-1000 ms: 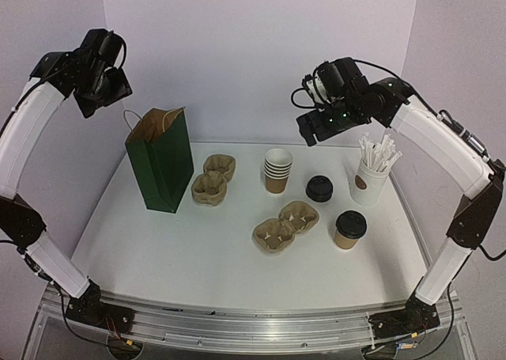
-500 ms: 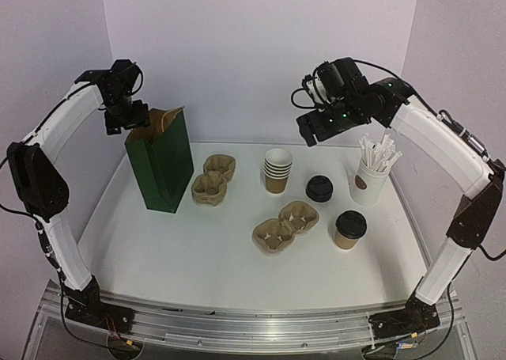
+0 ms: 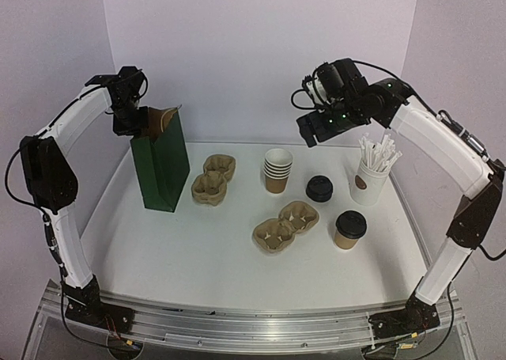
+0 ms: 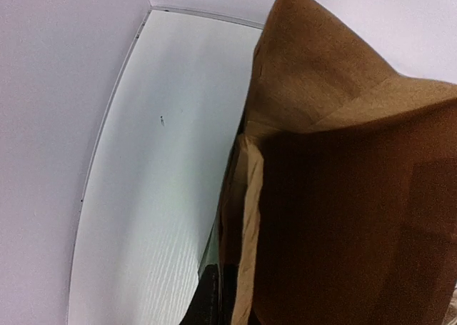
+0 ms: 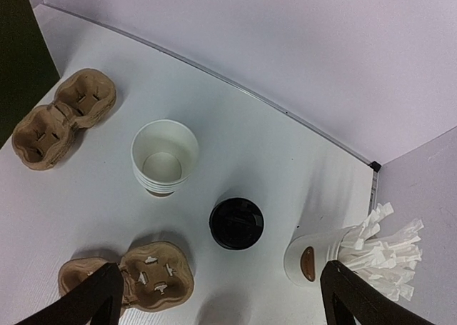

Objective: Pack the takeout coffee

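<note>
Takeout coffee [image 3: 349, 229] is seen upright on the table [image 3: 182, 257], lid on, at the right front, touched by neither gripper. A 2-cell pulp carrier [image 3: 285, 225] is located just left of it, apart. A loose black lid [image 3: 319, 188] lies behind it, with the white cup of wrapped sticks [image 3: 370, 174] to the right rear. A stack of empty kraft cups [image 3: 277, 170] is placed left of the lid, and a 2nd carrier [image 3: 213, 179] sits further left.

Right gripper [image 3: 312, 130] is held high over the back of the table with jaws fully spread and nothing between them. In its wrist view both fingers [image 5: 100, 296] are seen wide apart over the cup stack and lid.

Left gripper [image 3: 136, 123] is closed at the top left rim of the green paper bag [image 3: 162, 166]. In the left wrist view the right half of the frame is filled by the bag's brown inside, and the paper edge is seen running down to 1 dark finger [image 4: 211, 296]. The rim appears pinched, though the contact point itself is not shown.
</note>
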You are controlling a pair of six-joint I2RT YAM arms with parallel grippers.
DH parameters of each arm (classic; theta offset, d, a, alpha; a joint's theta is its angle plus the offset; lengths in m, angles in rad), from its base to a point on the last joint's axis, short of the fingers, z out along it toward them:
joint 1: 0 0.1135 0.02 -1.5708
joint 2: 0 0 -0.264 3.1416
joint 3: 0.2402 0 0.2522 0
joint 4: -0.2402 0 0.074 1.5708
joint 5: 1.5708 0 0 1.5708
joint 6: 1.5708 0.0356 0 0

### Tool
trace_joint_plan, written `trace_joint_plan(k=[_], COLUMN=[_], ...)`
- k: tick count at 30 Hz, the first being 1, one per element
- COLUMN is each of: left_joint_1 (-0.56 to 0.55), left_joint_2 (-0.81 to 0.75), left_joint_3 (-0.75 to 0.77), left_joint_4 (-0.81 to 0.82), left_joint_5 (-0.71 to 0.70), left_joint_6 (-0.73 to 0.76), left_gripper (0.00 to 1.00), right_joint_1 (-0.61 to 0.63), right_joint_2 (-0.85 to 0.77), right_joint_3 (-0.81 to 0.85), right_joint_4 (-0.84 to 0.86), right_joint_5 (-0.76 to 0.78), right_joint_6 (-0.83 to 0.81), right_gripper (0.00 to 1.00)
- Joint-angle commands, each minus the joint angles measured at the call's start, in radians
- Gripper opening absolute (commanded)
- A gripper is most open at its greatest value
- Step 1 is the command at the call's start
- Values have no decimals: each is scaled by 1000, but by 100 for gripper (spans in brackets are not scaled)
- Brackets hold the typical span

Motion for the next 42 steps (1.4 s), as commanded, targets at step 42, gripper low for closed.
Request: trace_joint_plan(k=[42], left_joint_1=[-233], left_joint_2=[-776], left_joint_3=[-650], left_joint_4=[254], left_joint_5=[622], left_joint_6=[-213], left_gripper=[0], right_joint_1=[-3], right_joint_2=[29], right_joint_3=[-337], right_joint_4=[5], right_joint_5=[-337], right_joint_6=[153], right_gripper=[92])
